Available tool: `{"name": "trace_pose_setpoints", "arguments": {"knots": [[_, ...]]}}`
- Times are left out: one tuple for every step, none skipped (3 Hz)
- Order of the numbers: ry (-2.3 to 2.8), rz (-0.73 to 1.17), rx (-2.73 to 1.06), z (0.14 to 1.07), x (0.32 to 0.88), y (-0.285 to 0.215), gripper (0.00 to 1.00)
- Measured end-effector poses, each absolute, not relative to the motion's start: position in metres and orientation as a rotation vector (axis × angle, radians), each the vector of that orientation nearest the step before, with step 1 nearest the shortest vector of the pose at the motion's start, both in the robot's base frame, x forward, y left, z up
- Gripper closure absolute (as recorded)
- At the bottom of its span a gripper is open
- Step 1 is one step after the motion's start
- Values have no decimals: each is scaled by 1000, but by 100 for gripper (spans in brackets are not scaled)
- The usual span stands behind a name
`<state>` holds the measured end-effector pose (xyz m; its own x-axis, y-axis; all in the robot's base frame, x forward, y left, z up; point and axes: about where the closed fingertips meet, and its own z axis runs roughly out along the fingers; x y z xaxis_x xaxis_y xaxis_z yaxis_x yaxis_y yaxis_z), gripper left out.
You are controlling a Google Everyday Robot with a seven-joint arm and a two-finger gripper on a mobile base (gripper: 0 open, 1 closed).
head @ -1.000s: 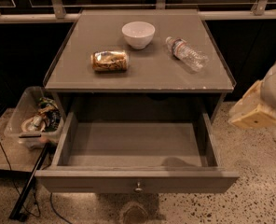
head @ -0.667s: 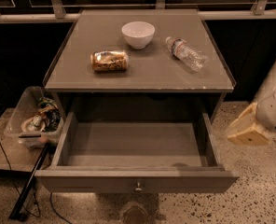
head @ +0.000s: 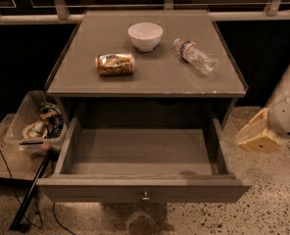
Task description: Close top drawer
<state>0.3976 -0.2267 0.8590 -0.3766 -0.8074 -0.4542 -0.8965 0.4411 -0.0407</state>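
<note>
The top drawer [head: 142, 189] of the grey cabinet is pulled fully open toward me and is empty inside. Its flat front panel has one small round metal knob [head: 145, 196] at its centre. My gripper [head: 256, 137] is at the right edge of the view, beside the drawer's right side and well above the floor. It is cream-coloured and hangs from the white arm [head: 289, 119]. It touches nothing.
On the cabinet top [head: 150, 77] lie a white bowl [head: 145, 35], a can on its side [head: 115, 64] and a plastic bottle on its side [head: 196, 56]. A clear bin of clutter [head: 37, 124] stands on the floor at left. A dark pole [head: 30, 195] leans by the drawer's left corner.
My gripper and arm have moved down and slightly left beside the open drawer. The drawer has not moved.
</note>
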Motion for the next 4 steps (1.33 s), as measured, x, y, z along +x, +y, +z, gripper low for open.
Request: {"name": "trace_pose_setpoints", "arguments": {"knots": [[2293, 370, -1342, 831, 388, -219, 100], [2294, 471, -1186, 785, 373, -212, 100], [2299, 518, -1081, 748, 356, -205, 100], [2303, 515, -1076, 746, 355, -205, 100]]}}
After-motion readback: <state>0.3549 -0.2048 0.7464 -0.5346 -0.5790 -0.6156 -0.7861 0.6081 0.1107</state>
